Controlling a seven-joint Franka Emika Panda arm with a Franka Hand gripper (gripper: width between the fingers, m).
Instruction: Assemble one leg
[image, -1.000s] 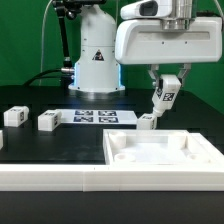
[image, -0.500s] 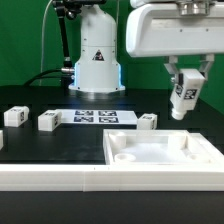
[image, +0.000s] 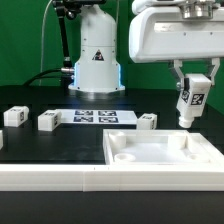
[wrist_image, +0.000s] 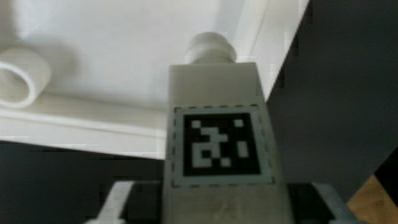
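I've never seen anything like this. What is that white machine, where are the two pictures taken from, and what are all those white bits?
The white machine is a robot arm. One picture looks on from off the arm; the other comes from a camera on its wrist. Its two fingers hold a leg, a small tagged block, above a big white panel. Four more blocks and a flat marker board lie on the dark table.

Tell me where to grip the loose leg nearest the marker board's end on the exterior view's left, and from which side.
Probably from above, jaws across the flat side faces of the loose leg: it lies flat, right at the marker board's edge, with free space on its other sides.
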